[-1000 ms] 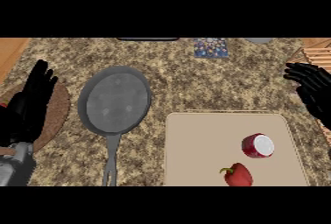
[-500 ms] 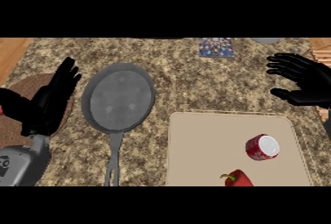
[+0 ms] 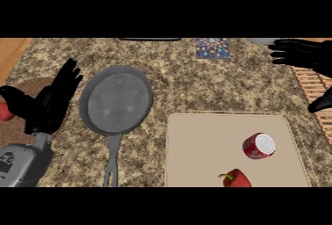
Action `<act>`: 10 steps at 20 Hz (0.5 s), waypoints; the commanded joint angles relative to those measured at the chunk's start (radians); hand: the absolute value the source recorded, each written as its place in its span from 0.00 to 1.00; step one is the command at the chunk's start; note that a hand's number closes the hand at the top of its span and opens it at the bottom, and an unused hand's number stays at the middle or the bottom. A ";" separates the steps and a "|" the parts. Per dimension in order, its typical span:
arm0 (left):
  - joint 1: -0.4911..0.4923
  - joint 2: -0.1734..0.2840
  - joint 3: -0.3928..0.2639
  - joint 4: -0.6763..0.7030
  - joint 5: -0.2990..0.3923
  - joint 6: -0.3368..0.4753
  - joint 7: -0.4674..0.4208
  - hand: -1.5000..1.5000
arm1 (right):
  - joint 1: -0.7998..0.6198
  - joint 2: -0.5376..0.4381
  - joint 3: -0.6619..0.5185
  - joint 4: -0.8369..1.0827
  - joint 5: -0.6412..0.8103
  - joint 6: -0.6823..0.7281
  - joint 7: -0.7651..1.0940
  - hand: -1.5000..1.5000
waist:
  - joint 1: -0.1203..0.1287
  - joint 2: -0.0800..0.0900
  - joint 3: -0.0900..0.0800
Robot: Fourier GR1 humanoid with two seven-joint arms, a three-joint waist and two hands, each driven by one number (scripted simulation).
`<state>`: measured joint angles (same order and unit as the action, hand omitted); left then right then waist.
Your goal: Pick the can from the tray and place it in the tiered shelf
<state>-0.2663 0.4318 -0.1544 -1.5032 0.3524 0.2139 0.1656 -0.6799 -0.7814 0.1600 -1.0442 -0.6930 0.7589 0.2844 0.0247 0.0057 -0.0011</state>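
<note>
The can (image 3: 260,146) stands upright on the beige tray (image 3: 194,149), its red round wall turned to the left and its pale flat end facing up, so it probably can tip a little if it is pushed. It is well apart from the right hand (image 3: 299,52), below it and a bit to the left in the head view, and no finger touches it. The right hand is high near the far right edge of the counter, with its black fingers spread and pointing to the left, holding nothing; I judge that the picking is not yet begun and the hand must first come down over the tray. The left hand (image 3: 53,99) stands open near the left edge, fingers straight and up, resting just beside the frying pan (image 3: 117,102). This pan is dark grey metal, round and shallow, with a long thin handle that runs toward the near edge, between the left hand and the tray. A red bell pepper (image 3: 236,179) with a green stem lies on the tray just below the can, near but not touching, so the grasp needs some care there. The counter (image 3: 188,83) is speckled brown stone. The tiered shelf I cannot recognise; only a slatted wooden surface (image 3: 314,88) shows beneath the right hand.
</note>
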 commanded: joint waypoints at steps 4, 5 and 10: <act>-0.026 -0.006 0.009 0.025 -0.003 -0.004 -0.004 0.50 | -0.154 -0.135 0.167 -0.243 0.322 0.162 0.054 0.00 | 0.004 -0.006 -0.001; -0.001 -0.005 0.006 0.020 0.002 -0.014 -0.006 0.50 | -0.168 -0.159 0.164 -0.262 0.374 0.167 0.038 0.00 | 0.008 -0.006 0.000; 0.020 -0.001 0.025 0.041 -0.011 -0.037 -0.046 0.50 | -0.143 0.004 0.287 -0.357 0.573 0.048 0.093 0.00 | -0.006 -0.003 0.000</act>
<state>-0.2705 0.4295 -0.1420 -1.4819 0.3475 0.1984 0.1572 -0.8110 -0.8577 0.3694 -1.3355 -0.2565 0.8606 0.3334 0.0208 0.0009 -0.0006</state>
